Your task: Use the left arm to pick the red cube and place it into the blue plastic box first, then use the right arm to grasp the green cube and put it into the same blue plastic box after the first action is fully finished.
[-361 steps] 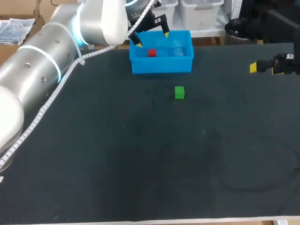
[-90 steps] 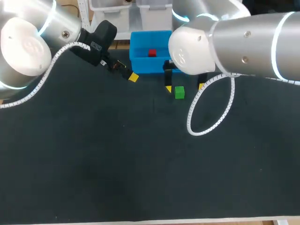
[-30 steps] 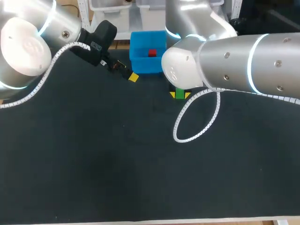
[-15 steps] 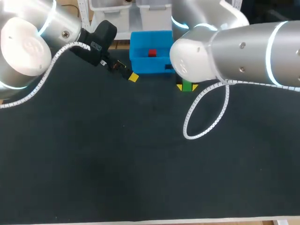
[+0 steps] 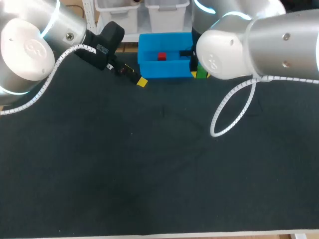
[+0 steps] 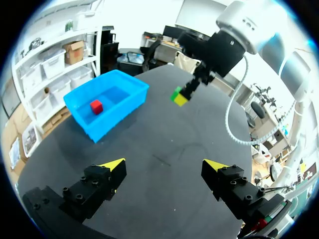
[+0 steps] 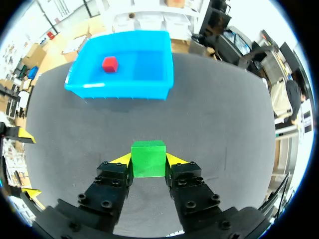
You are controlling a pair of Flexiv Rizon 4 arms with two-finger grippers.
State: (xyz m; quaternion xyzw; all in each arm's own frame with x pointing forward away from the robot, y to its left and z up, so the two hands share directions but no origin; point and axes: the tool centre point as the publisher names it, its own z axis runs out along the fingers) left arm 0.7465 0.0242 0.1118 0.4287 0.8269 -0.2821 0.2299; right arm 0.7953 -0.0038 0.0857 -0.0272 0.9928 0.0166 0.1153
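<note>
Step 2 in hand. Red cube [image 5: 161, 56] sits in blue box [image 5: 164, 71]. R fingers [image 7: 122, 159] pinching green cube [image 7: 148, 158], held above worktop [image 5: 149, 174] beside box end. L fingers [image 6: 113, 165] spread, empty. Next: carry over box, release.

Ahead of the right pincer [image 7: 148, 160], which grips the green cube [image 7: 148, 165], bare worktop [image 7: 214, 114] runs up to the box [image 7: 119, 91], whose near wall stands across that line. The box is open-topped. The red cube [image 7: 110, 63] takes only a small spot toward its far wall, off to one side, and the rest of the floor is bare. The left pincer [image 6: 164, 164], fingers spread, sits well off to the side of this path, with bare worktop ahead of it.
</note>
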